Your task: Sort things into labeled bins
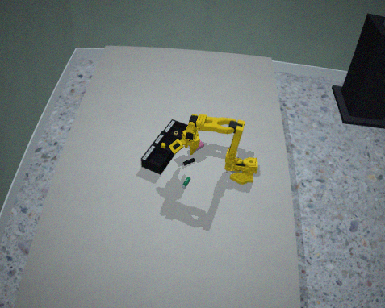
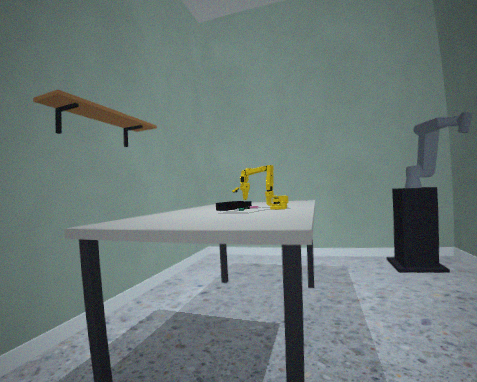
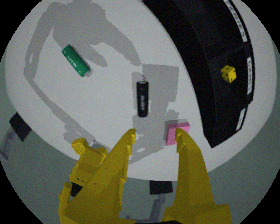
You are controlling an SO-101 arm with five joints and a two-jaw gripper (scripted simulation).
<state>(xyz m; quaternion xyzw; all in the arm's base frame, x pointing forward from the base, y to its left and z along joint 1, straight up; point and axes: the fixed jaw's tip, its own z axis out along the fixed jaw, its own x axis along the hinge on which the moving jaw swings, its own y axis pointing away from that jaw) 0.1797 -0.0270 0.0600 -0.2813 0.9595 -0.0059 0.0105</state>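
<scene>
A black bin row (image 1: 166, 147) with three labelled compartments lies left of my arm; it also shows in the wrist view (image 3: 204, 50). A yellow die (image 3: 225, 72) lies in its middle compartment, and a brass nut (image 1: 175, 132) lies in the far one. A black battery (image 3: 143, 96) lies on the table just ahead of my fingertips, and it also shows in the top view (image 1: 188, 161). A green battery (image 3: 76, 60) (image 1: 186, 181) lies further off. A pink block (image 3: 172, 132) sits right beside my right fingertip. My gripper (image 3: 153, 137) hangs above the table, slightly open, with nothing between the fingers.
The table stands in a green-walled room. A black pedestal (image 2: 417, 228) with a grey arm stands on the floor to the right, well off the table. A wooden shelf (image 2: 91, 112) hangs on the wall.
</scene>
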